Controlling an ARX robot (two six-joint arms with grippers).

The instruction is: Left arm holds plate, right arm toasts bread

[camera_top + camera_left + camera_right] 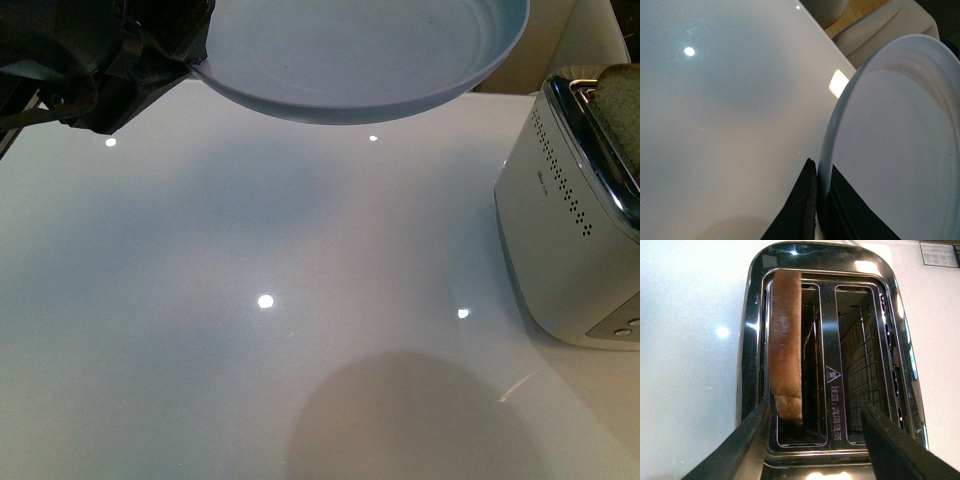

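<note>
White glossy table (200, 350) fills the near ground, carrying a round shadow at its near edge and 4 bright lamp reflections; to the right stands a white toaster (560, 230) with a chrome top and rows of small vent holes on its side; the bread (622, 110) sticks up out of it at the picture's right edge. From the right wrist view the bread (786, 340) stands upright on edge in 1 of the toaster's (830, 270) 2 slots, its crust above the chrome rim, while the neighbouring slot shows its wire cage; the right gripper (816, 410) hangs over the toaster with its jaws spread wide, grasping nothing, 1 dark finger to each side of the slots. Farther back, the plate (360, 60) is held clear of the table, a soft shadow beneath it; the left gripper (170, 60) is clenched on its rim, the black fingers (800, 210) pinching the plate's (900, 150) edge from both faces; beyond the table's far edge sits a cream seat (880, 25).
</note>
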